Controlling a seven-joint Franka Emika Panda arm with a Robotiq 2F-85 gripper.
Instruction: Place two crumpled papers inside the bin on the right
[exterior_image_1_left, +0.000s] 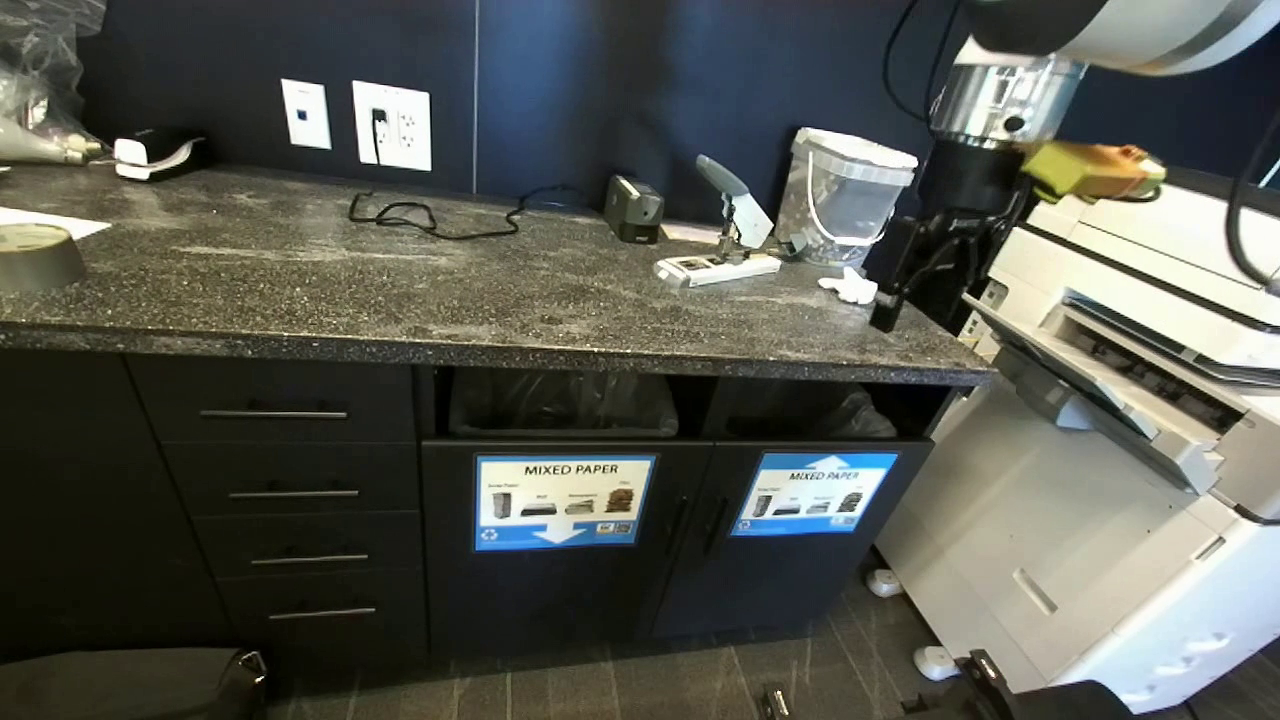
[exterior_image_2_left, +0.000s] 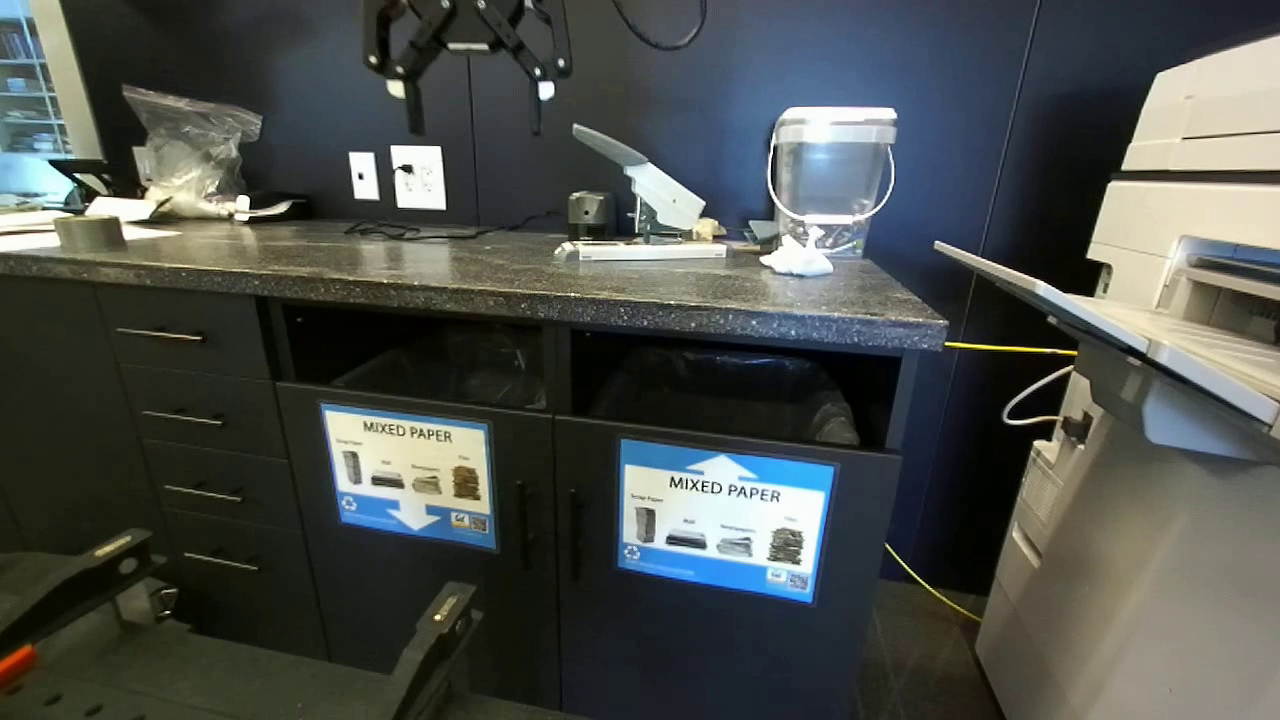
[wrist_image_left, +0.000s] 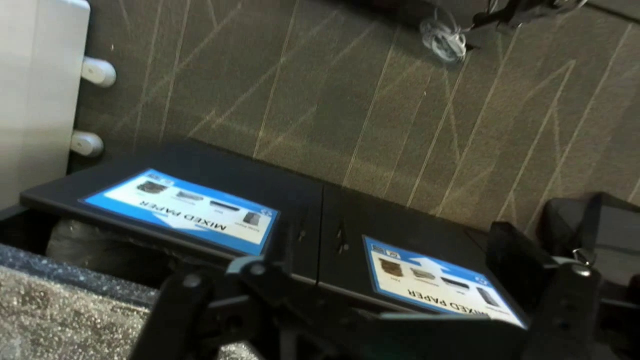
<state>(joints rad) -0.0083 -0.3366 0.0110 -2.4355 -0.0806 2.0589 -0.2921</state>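
White crumpled paper (exterior_image_1_left: 850, 286) lies on the counter in front of the clear bucket, also visible in an exterior view as a crumpled paper lump (exterior_image_2_left: 798, 256). Whether this is one wad or two touching, I cannot tell. The bin on the right (exterior_image_2_left: 720, 650) is a dark cabinet with a slot above a blue-edged label; a liner shows inside. The wrist view, upside down, has this bin (wrist_image_left: 215, 167) on its left. My gripper (exterior_image_2_left: 476, 120) hangs well above counter height, fingers spread wide with nothing between them. No paper shows in the wrist view.
A matching left bin (exterior_image_2_left: 430, 590) adjoins it. On the counter stand a stapler (exterior_image_2_left: 650, 250), a pencil sharpener (exterior_image_1_left: 633, 210), the lidded bucket (exterior_image_2_left: 835, 180) and a tape roll (exterior_image_2_left: 90, 233). A large white printer (exterior_image_1_left: 1040, 560) stands right of the counter, its tray (exterior_image_1_left: 1110, 400) jutting out.
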